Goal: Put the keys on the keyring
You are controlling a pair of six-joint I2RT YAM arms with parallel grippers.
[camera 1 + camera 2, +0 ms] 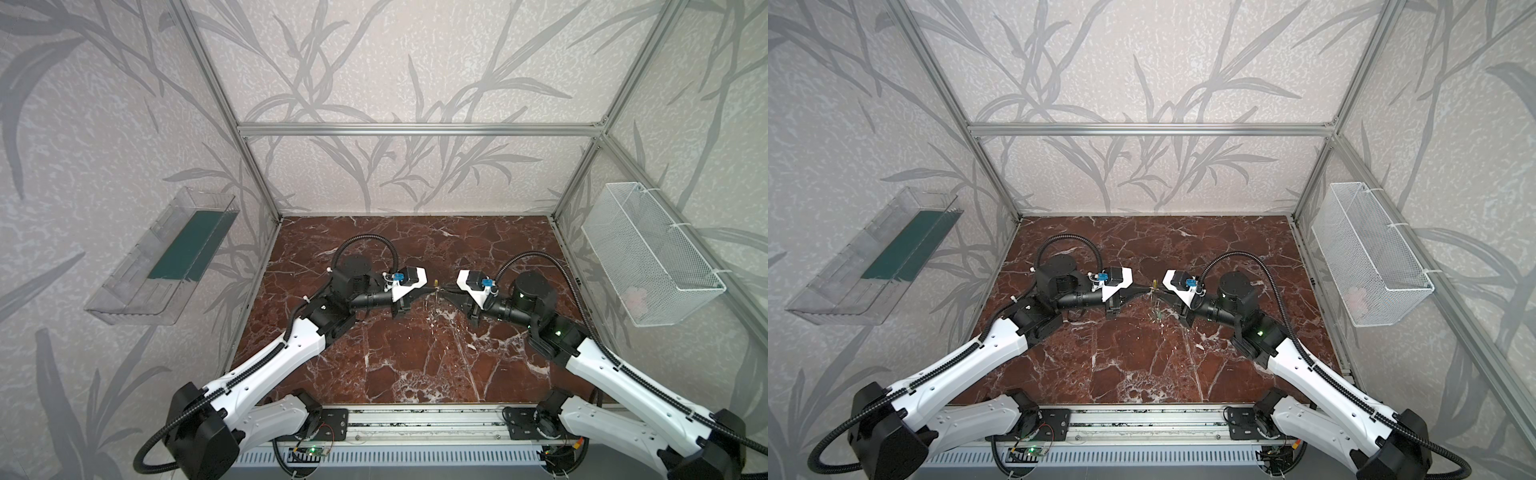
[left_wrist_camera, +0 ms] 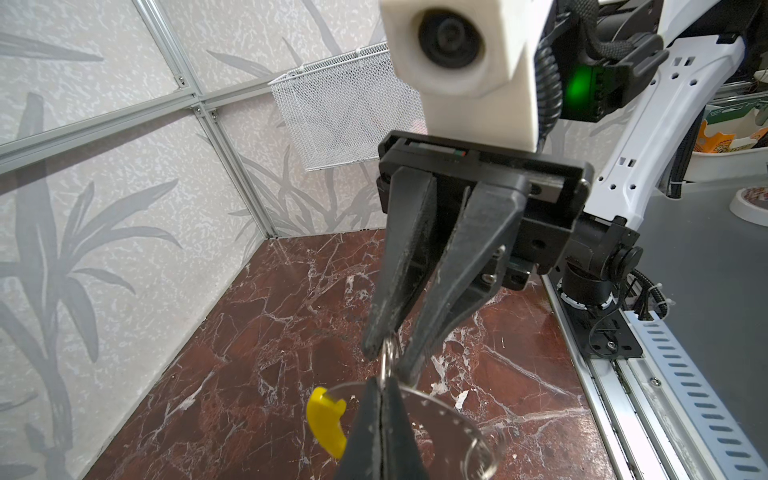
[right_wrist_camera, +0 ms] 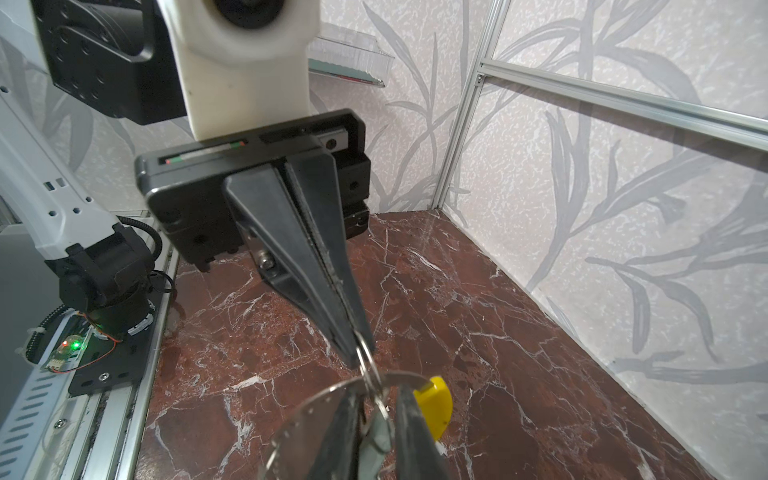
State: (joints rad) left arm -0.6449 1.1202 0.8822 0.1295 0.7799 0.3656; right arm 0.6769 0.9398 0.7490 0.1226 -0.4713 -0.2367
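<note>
Left gripper (image 3: 358, 351) pinched shut on keyring (image 2: 326, 419), holding it aloft between both arms as steady target. Right gripper (image 2: 391, 360) jaws narrow, straddling key (image 3: 376, 434), not visibly clamped; likely guiding it on.

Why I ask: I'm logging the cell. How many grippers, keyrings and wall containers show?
Grippers: 2, the left gripper and the right gripper
Keyrings: 1, the keyring with the yellow segment
Wall containers: 2, the clear tray and the white mesh basket
Total: 5
</note>
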